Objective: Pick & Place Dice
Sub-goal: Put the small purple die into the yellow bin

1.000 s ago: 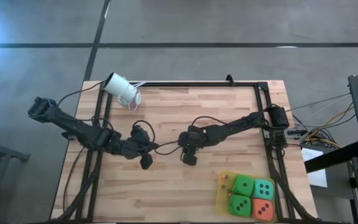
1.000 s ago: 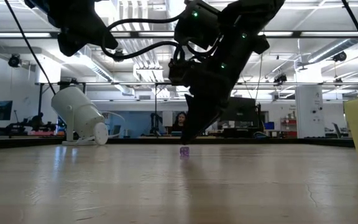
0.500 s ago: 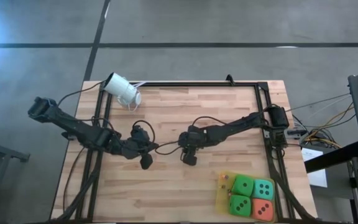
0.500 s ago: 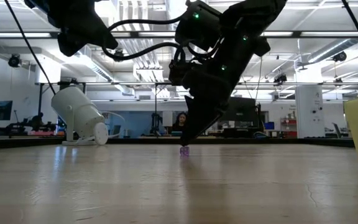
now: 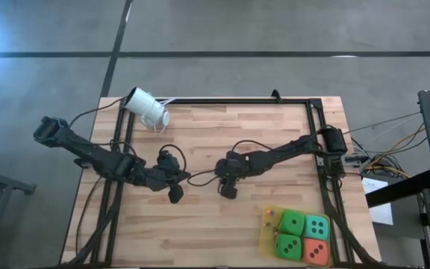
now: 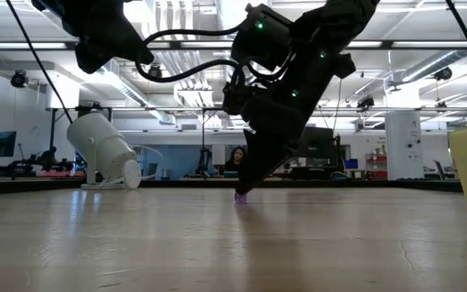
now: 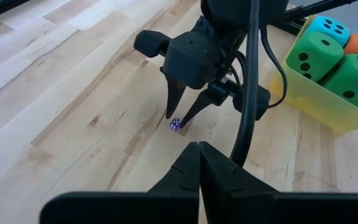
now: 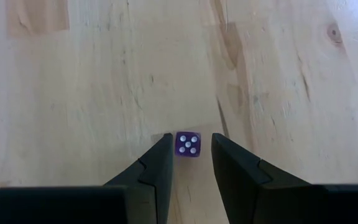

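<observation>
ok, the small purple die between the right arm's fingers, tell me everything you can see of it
The purple die is a tiny, glossy, translucent-looking cube with white pips, its up face showing five. It sits flat on the bare wooden table, near the table's middle and well away from the yellow bin holding the big dice. The right gripper points down over it, open, one finger on each side; the gaps look slim, and contact cannot be confirmed. Nothing else touches it.

Bright ceiling lights (image 6: 177,32) glare behind my dark, backlit arms; the tabletop (image 6: 217,243) near the low camera is blurred.
</observation>
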